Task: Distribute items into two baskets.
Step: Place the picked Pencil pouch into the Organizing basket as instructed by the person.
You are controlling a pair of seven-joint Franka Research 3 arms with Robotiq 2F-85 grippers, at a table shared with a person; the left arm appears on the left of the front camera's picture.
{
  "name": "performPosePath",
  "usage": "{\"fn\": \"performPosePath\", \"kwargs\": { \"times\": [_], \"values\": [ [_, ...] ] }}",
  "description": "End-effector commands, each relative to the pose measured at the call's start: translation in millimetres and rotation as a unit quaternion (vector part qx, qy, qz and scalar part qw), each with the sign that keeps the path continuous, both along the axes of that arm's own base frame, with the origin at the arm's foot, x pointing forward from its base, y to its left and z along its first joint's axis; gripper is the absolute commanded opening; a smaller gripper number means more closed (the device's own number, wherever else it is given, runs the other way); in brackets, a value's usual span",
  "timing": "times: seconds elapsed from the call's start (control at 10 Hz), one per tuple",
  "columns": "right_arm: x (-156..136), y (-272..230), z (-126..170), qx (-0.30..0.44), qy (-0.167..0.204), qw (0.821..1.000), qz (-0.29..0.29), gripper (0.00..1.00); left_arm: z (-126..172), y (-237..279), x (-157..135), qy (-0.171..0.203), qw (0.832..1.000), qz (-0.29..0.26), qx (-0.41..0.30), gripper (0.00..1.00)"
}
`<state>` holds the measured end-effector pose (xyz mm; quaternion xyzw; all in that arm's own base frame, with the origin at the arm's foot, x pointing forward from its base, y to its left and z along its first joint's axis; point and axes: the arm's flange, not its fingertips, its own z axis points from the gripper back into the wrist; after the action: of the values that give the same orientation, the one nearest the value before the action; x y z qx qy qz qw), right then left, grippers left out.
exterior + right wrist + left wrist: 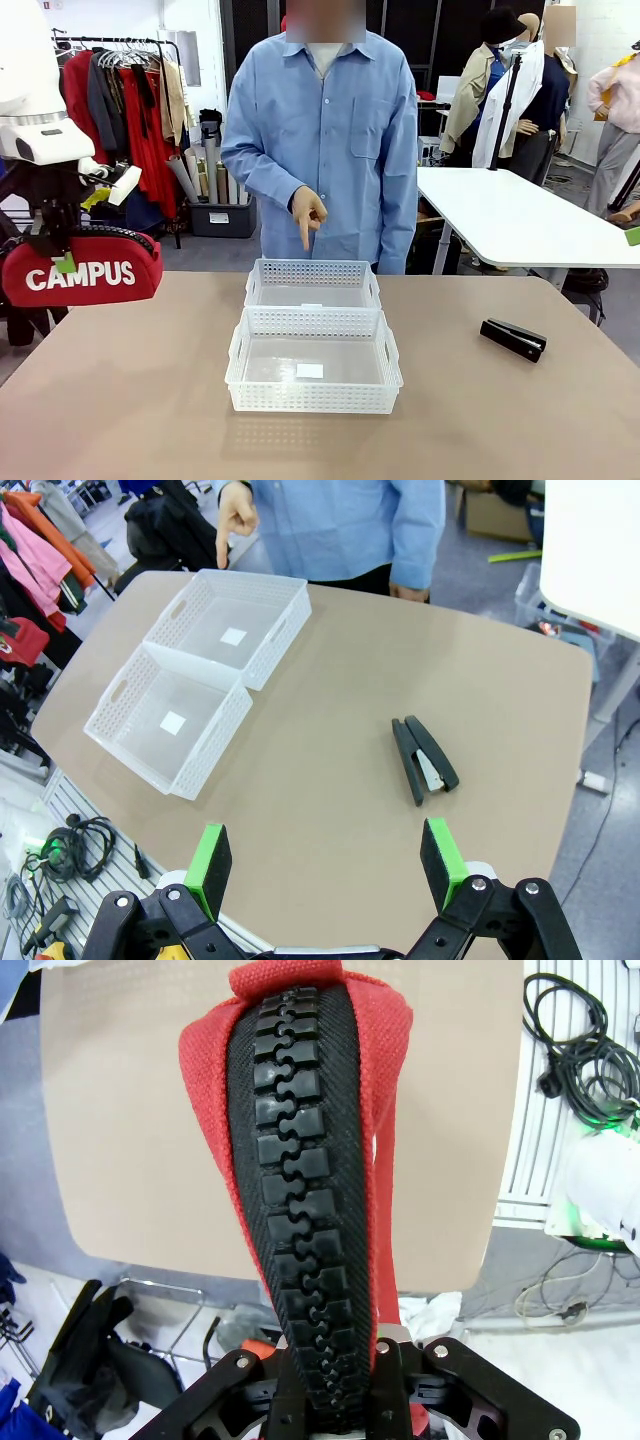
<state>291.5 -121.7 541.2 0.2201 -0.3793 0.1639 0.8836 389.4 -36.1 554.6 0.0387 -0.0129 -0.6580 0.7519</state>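
Red pouch (80,270) is being pinched along its zip by the left gripper (335,1385), well left of the far basket (312,268) being pointed at by a hand (308,212).

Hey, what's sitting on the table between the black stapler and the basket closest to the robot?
Nothing lies there. Bare tan tabletop separates the stapler from the nearer basket. The front view and the right wrist view both show that stretch.

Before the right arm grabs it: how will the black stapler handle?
The stapler looks rigid, so likely no flex. Its halves gape in a slim V; a squeeze may snap them together and shift the grip. Lying low and flat on the table, it should slide, not roll.
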Motion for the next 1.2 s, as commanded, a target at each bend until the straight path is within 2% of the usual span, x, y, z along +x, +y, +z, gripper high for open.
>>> {"fn": "performPosePath", "kwargs": {
  "times": [0.0, 0.1, 0.4, 0.7, 1.1],
  "values": [
    [0, -1, 0, 0.008, -0.004, 1.0, 0.004, 1.0, 2, 1, -3, -0.002, 1.0, 0.005, 0.002, 0.0],
    [0, -1, 0, 0.008, -0.004, 1.0, 0.004, 1.0, 0, 0, 0, 0.0, 1.0, 0.0, 0.0, 0.0],
    [0, -1, 0, 0.008, -0.004, 1.0, 0.004, 1.0, 7, -15, 38, -0.012, 1.0, -0.005, -0.009, 0.0],
    [0, -1, 0, 0.008, -0.004, 1.0, 0.004, 1.0, 14, -38, 75, 0.009, 0.999, -0.037, -0.018, 0.0],
    [0, -1, 0, 0.008, -0.004, 1.0, 0.004, 1.0, 16, -76, 105, 0.024, 0.995, -0.076, -0.06, 0.0]
  ]
}}
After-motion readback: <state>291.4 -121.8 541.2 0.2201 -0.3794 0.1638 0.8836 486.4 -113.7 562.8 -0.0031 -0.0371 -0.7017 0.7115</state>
